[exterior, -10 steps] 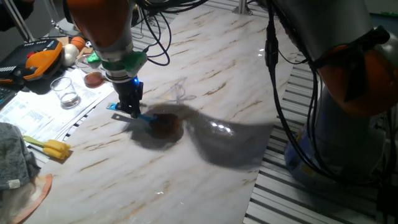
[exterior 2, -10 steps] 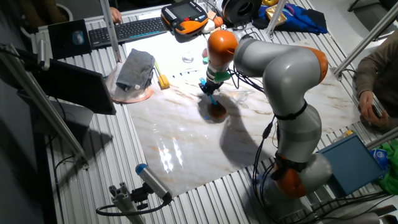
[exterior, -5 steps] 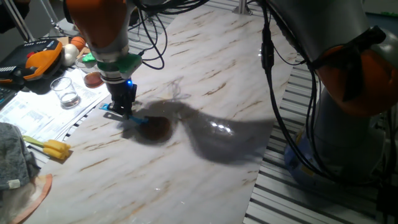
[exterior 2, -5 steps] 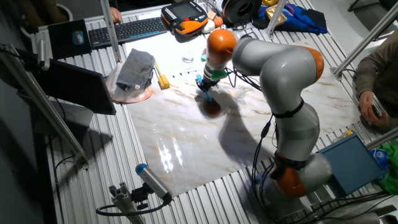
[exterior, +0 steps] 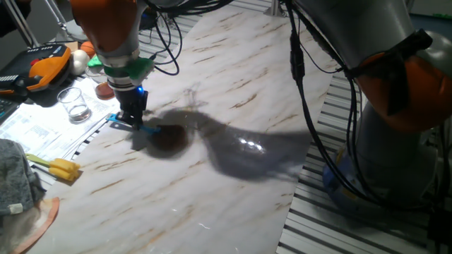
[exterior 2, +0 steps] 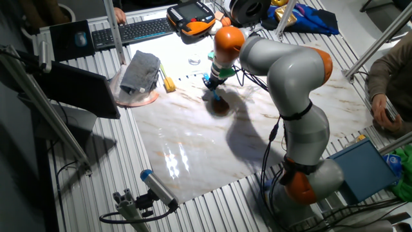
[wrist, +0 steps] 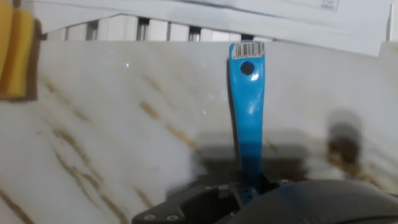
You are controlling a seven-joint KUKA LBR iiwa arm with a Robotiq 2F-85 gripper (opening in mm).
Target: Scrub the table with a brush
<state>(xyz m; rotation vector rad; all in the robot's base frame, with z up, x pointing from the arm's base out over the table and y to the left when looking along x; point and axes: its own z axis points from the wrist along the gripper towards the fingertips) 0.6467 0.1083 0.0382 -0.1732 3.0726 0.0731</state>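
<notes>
Gripper (exterior: pixel 133 121), one fixed view: pinches the slim blue-handled, brown-headed brush (exterior: pixel 159 135) low, pressing bristles onto the glossy white marble-patterned table (exterior: pixel 233 85). Other fixed view: brush sits near the slab's far edge. Hand view: handle runs straight ahead, keeping strokes controllable.
</notes>
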